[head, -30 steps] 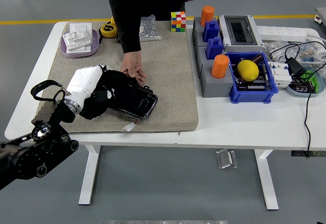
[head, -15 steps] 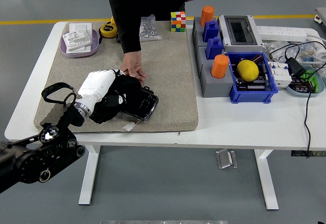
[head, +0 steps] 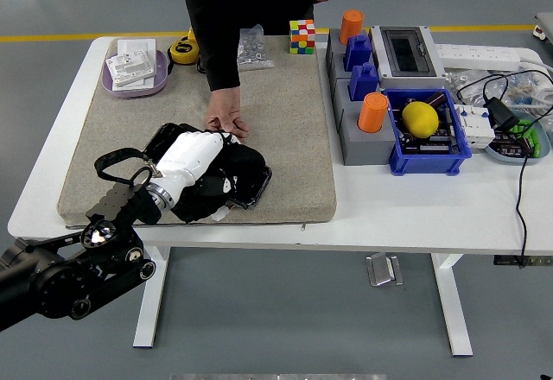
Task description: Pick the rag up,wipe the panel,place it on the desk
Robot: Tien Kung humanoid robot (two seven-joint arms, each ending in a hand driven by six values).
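The rag (head: 226, 186) is gripped by the left hand (head: 200, 157) over the panel (head: 256, 183); the panel could be shoved aside under pressure.

Rubik's cube (head: 302, 36) at mat's far edge — lemon (head: 420, 118) in blue bin (head: 429, 162).

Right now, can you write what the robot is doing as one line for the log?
step: wiping | left hand: pressing black rag on panel | person's hand: holding panel's far edge | right hand: not in view
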